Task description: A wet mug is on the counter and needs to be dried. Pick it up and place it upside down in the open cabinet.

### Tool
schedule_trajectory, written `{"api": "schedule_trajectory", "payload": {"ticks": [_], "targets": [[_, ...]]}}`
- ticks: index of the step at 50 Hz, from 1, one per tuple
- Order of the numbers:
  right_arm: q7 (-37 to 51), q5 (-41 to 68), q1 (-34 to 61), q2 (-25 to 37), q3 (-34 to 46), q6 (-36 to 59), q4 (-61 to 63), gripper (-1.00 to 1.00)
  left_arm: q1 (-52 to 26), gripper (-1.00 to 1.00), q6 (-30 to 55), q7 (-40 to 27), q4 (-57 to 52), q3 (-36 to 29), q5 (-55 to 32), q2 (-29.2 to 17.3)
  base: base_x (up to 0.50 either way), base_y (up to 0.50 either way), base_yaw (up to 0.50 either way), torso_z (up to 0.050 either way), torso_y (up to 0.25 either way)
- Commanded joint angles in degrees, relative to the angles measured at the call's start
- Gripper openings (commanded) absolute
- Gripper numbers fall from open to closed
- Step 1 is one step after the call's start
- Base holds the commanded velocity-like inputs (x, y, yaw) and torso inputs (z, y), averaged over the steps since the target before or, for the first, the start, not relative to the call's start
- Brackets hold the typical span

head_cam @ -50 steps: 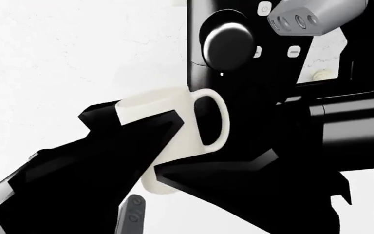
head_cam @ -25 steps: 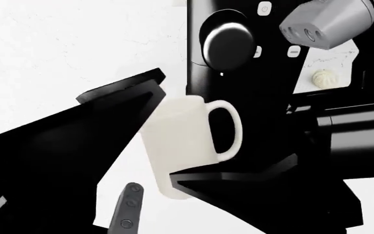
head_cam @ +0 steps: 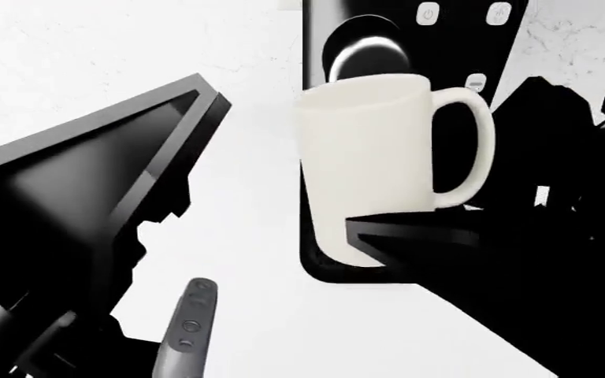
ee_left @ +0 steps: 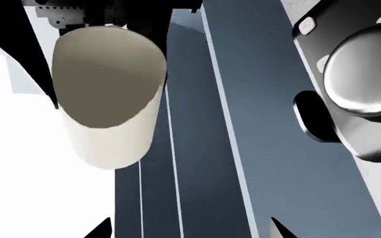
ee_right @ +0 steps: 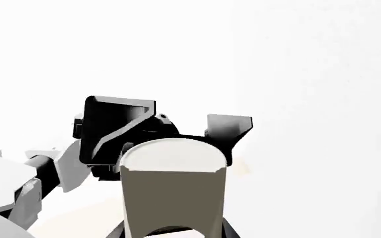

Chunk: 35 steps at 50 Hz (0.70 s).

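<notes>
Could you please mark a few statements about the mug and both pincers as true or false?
1. The right pincer grips the mug. True.
2. The left pincer is shut on the mug. False: it is open and apart from it.
3. In the head view, the mug's handle points to the robot's left. False: it points right.
4. A black coffee machine stands behind the mug. True.

Mug (head_cam: 365,169) base hidden behind right end effector (head_cam: 460,236); coffee machine (head_cam: 408,31) cropped by frame top.
</notes>
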<state>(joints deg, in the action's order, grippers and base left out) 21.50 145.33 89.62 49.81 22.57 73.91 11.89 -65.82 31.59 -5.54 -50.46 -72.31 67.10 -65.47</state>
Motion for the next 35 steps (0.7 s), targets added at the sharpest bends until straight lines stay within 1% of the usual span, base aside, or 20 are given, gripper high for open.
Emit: {"api": "schedule_trajectory", "payload": {"ticks": [1, 8, 18, 27, 35], "targets": [[2.33, -1.02, 7.16, 0.82, -0.30, -0.96, -0.37, -1.00, 1.16, 1.00, 1.49, 0.84, 0.77, -0.02, -0.72, 0.19, 0.00, 0.00, 0.00, 0.000, 0.000], [3.68, -5.57, 12.96, -1.02, -1.54, -2.02, -3.47, -1.00, 1.75, 1.00, 2.58, 0.80, 1.69, 0.15, -1.62, 1.11, 0.00, 0.00, 0.00, 0.000, 0.000], [4.11, -9.13, 17.06, -2.56, -0.32, -0.83, -6.84, -1.00, 3.34, 1.00, 3.52, -0.25, 2.81, -0.21, -1.01, 1.47, 0.00, 0.00, 0.00, 0.000, 0.000], [1.73, -14.18, 20.52, -4.94, 0.06, 1.79, -11.73, -1.00, 4.20, 1.00, 4.13, -0.49, 2.59, -0.20, -0.42, 1.12, 0.00, 0.00, 0.00, 0.000, 0.000], [-2.15, -24.04, 22.37, -8.59, -0.82, 3.65, -14.70, -1.00, 4.78, 1.00, 4.12, -0.65, 3.18, -0.47, 0.36, 1.43, 0.00, 0.00, 0.00, 0.001, 0.000]]}}
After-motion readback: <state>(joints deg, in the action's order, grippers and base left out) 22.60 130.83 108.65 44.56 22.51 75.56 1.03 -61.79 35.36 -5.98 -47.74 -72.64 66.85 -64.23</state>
